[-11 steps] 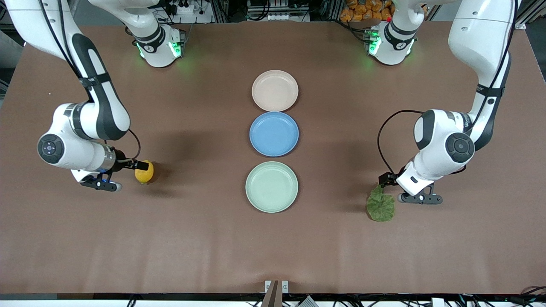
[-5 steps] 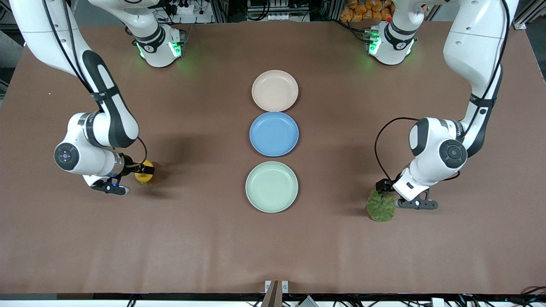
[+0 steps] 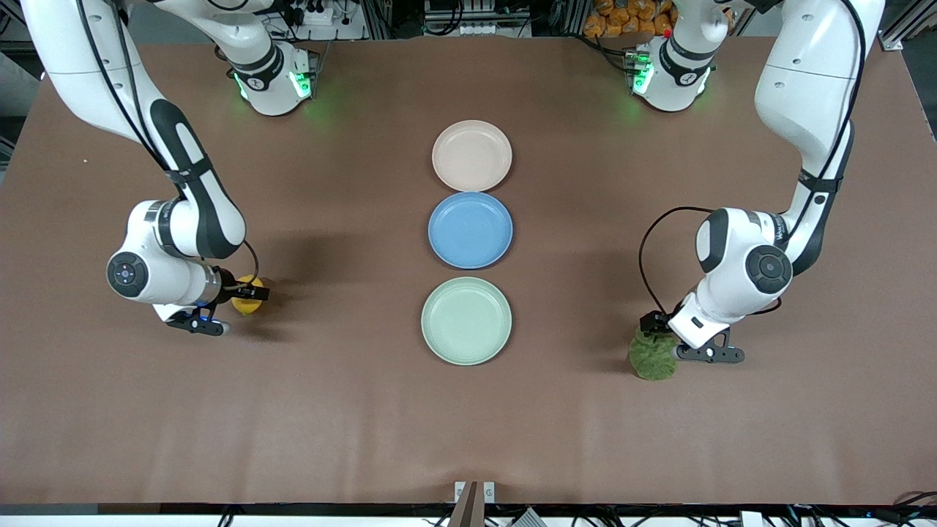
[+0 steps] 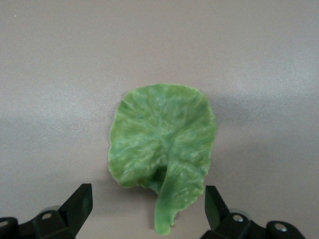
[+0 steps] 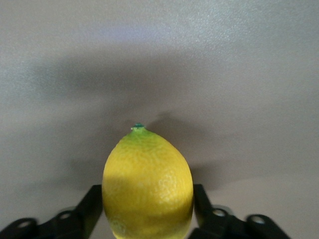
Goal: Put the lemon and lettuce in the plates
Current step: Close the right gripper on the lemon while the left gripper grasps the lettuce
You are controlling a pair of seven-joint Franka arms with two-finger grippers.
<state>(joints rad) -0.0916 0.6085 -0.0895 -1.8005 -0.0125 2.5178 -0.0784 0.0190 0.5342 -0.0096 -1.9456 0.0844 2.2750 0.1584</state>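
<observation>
The yellow lemon lies on the brown table toward the right arm's end. My right gripper is down at it, and its black fingers are closing in on both sides of the fruit. The crinkled green lettuce lies flat toward the left arm's end. My left gripper stands open low over the leaf's stem, one finger on each side and clear of it. The beige-pink plate and the mint green plate sit mid-table, both holding nothing.
A blue plate sits between the two other plates, in one row down the middle of the table. Bare brown tabletop separates the row from each arm's end.
The right gripper has lowered around the lemon and started to close on it. The left arm has lowered toward the table, bringing its open gripper over the lettuce stem.
</observation>
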